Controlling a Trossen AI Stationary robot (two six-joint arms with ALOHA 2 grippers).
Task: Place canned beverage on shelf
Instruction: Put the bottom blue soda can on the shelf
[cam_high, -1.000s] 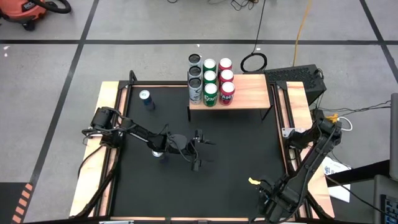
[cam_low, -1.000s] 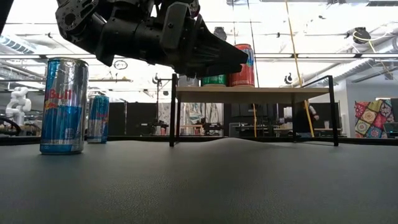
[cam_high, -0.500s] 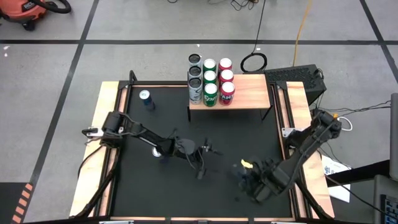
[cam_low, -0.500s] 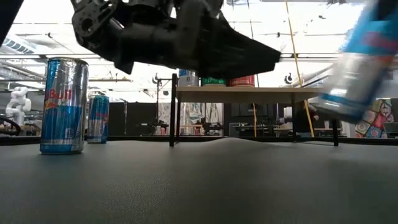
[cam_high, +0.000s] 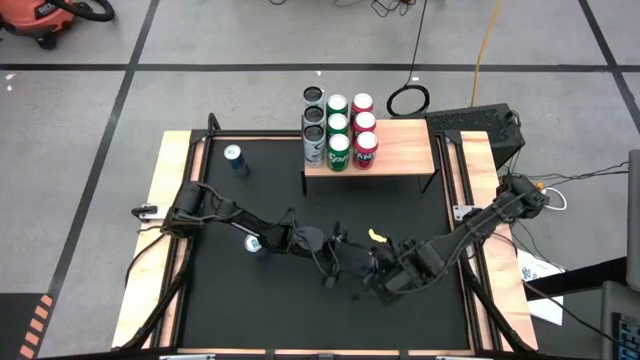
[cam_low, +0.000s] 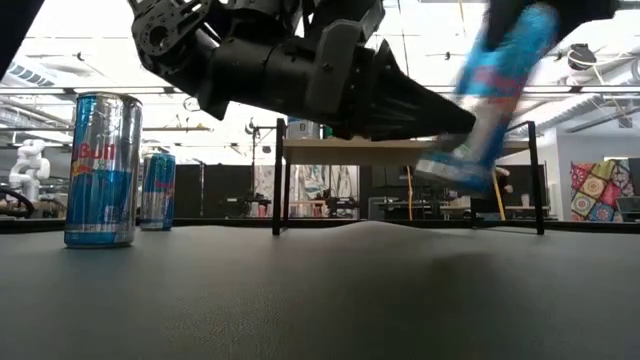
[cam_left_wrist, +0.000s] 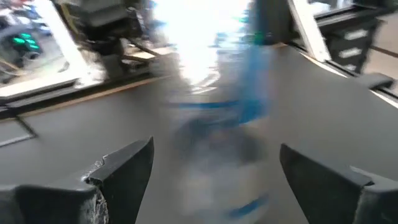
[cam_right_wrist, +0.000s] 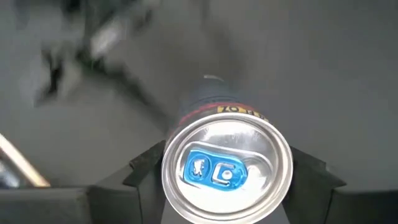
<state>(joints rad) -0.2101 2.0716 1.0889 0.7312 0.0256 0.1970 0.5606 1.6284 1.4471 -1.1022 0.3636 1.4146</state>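
Nearest the front of the worktop (cam_high: 420, 330), the right gripper (cam_high: 385, 283) is clamped on a blue canned beverage (cam_low: 490, 95), which hangs tilted above the black surface; the right wrist view shows its silver top with blue tab (cam_right_wrist: 225, 168) between the two dark fingers. Just beside it, toward the middle, the left gripper (cam_high: 335, 262) hovers with its jaws spread wide and nothing between them, the blurred can straight ahead of it. Further left stand two more blue cans, one near (cam_low: 102, 168) and one far (cam_low: 158, 190). At the far edge stands the shelf (cam_high: 400, 150), carrying silver, green and red cans (cam_high: 338, 135).
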